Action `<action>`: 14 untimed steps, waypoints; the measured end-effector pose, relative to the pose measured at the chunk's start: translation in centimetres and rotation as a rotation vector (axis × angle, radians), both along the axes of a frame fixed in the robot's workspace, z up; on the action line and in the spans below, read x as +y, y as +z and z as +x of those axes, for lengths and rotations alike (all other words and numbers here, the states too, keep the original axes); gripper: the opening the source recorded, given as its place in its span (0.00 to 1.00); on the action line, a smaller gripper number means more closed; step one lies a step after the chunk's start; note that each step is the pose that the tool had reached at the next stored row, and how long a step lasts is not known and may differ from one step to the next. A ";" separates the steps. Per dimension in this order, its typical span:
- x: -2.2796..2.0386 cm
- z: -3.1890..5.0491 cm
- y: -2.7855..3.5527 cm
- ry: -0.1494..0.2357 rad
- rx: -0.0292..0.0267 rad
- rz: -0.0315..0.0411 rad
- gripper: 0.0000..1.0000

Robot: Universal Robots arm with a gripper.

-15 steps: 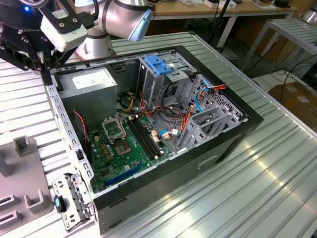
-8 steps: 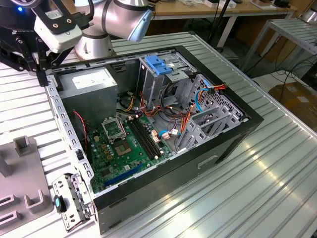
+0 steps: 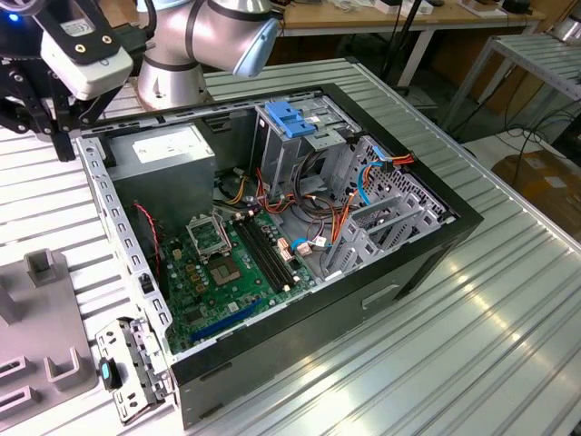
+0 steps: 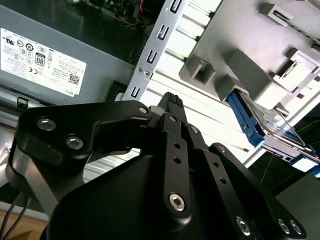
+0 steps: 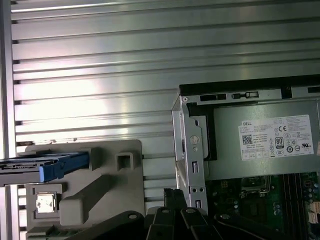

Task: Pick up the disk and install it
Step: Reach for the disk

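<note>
Second wrist view, disk [image 4: 270,129] in grey fixture [image 4: 240,65], end effector [image 4: 172,100] beside case rim [image 4: 156,47]

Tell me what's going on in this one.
A robot arm's gripper hangs over the ribbed metal table, just outside a corner of the open computer case, near its power supply. The disk, framed by blue side rails, sits in a grey holder on the table beside the case. It is apart from the gripper, so it has not been picked up or installed yet.
</note>
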State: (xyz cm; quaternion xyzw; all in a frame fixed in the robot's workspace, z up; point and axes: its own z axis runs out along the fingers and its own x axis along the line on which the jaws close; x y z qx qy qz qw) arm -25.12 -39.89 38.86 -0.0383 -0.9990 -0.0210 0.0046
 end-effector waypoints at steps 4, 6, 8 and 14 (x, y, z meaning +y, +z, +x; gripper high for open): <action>0.00 -0.56 -0.01 0.000 0.0002 0.0000 0.11; 0.00 -0.79 -0.01 0.000 0.0005 0.0000 0.11; 0.00 -1.02 -0.01 0.000 0.0005 0.0000 0.11; 0.00 -1.63 -0.03 0.000 0.0008 0.0000 0.11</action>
